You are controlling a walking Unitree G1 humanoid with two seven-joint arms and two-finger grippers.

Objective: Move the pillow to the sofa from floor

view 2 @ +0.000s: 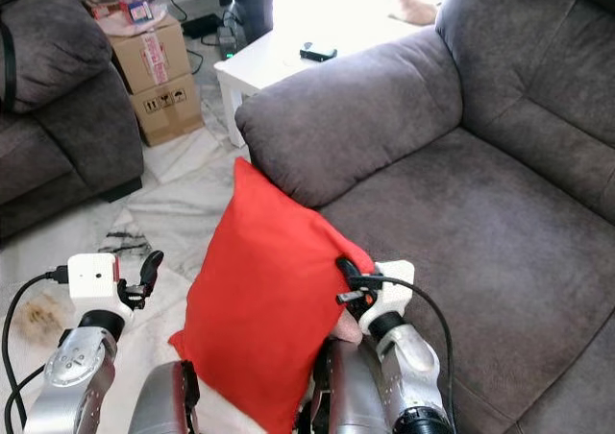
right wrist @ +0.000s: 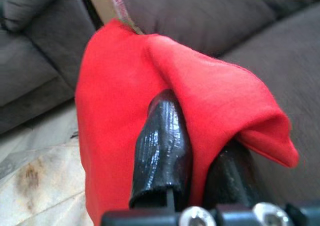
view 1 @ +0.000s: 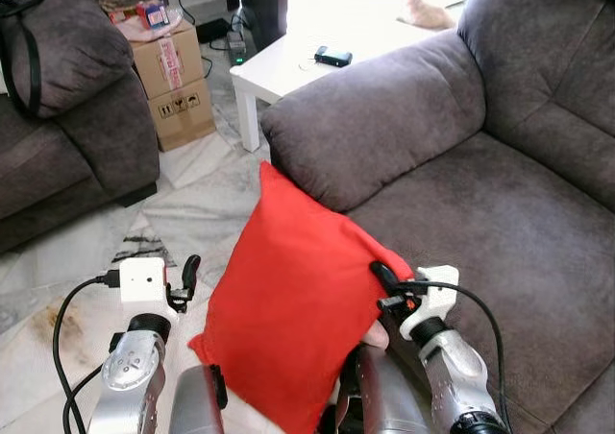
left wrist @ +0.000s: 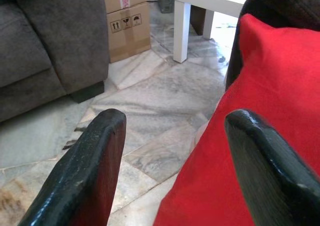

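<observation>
The red pillow (view 1: 288, 309) is up off the floor (view 1: 202, 204), held on edge in front of the grey sofa (view 1: 500, 213), its top corner reaching the front of the sofa's armrest (view 1: 384, 117) and its right-hand corner hanging over the edge of the seat cushion. The right pincer (view 1: 386, 278) has that corner pinched between its two black fingers (right wrist: 162, 151), the red cloth bunched and folded over them. The left pincer (view 1: 190, 276) hangs just beside the pillow's other edge with its fingers (left wrist: 85, 171) spread wide; from its wrist the pillow lies against one finger's side and marble tile shows between the two, so nothing is gripped there. Behind the armrest stands a low white table (view 1: 288, 60) with a small dark gadget (view 1: 332, 57) on it. Across the floor sits a second grey sofa (view 1: 67, 117), and next to it two stacked cardboard boxes (view 1: 173, 84) with some packets on top. A brownish stain (view 1: 43, 324) marks the tiles near the left arm
</observation>
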